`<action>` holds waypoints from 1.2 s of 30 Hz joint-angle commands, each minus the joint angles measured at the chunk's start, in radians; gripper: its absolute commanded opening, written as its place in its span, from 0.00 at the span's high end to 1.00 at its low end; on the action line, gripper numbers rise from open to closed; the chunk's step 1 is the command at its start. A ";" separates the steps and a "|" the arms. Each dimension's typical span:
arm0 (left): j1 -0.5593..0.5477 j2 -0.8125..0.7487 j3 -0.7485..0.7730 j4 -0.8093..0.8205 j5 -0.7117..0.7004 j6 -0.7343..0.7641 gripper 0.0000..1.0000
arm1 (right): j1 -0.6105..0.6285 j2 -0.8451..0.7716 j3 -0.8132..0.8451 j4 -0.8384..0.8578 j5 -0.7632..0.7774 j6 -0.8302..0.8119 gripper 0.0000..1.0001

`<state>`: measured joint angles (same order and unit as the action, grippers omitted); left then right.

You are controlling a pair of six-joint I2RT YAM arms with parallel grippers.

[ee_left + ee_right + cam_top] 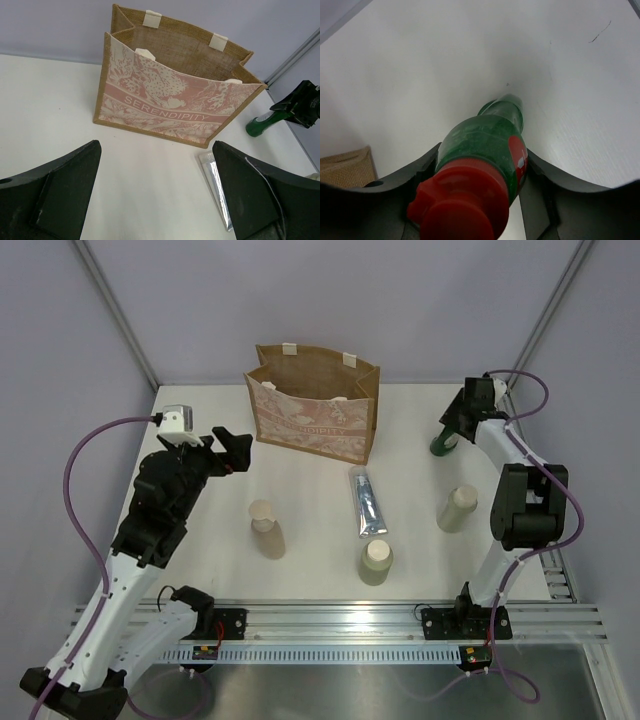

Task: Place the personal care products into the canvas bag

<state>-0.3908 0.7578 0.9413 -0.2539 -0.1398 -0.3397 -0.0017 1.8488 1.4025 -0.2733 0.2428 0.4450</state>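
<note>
The canvas bag (315, 410) stands open at the back centre, floral front facing me, and also shows in the left wrist view (170, 100). Three beige bottles stand at the front left (266, 528), front centre (377, 562) and right (457, 508). The silver-blue tube (367, 502) lies flat in front of the bag. My right gripper (455, 430) is shut on the green red-capped bottle (490, 145), tilted at the back right with its base near the table. My left gripper (232, 450) is open and empty, left of the bag. The orange bottle is out of view.
The white table (310, 540) ends in an aluminium rail (340, 618) at the near edge. Grey walls with frame posts close in the back and sides. The right arm's elbow (530, 505) stands next to the right beige bottle.
</note>
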 commanded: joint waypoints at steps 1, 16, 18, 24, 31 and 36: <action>0.003 -0.028 -0.019 0.039 -0.001 0.001 0.01 | -0.073 -0.092 -0.033 0.055 -0.175 -0.035 1.00; 0.003 -0.063 -0.038 0.033 0.012 -0.002 0.01 | -0.201 -0.223 -0.126 0.192 -0.717 -0.083 1.00; 0.003 -0.067 -0.041 0.027 0.011 -0.002 0.01 | -0.202 -0.237 -0.116 0.207 -0.779 -0.074 1.00; 0.003 -0.086 -0.050 0.012 0.002 -0.002 0.01 | -0.201 -0.293 -0.013 0.189 -0.884 -0.022 1.00; 0.003 -0.098 -0.053 -0.001 -0.001 -0.004 0.01 | -0.196 -0.321 0.134 0.187 -0.996 0.092 1.00; 0.003 -0.100 -0.049 -0.005 -0.004 0.001 0.01 | -0.161 -0.289 0.392 0.129 -1.040 0.107 1.00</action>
<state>-0.3908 0.6735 0.8890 -0.2893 -0.1356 -0.3405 -0.1917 1.6180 1.5944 -0.2462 -0.6785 0.4866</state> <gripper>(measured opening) 0.985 0.601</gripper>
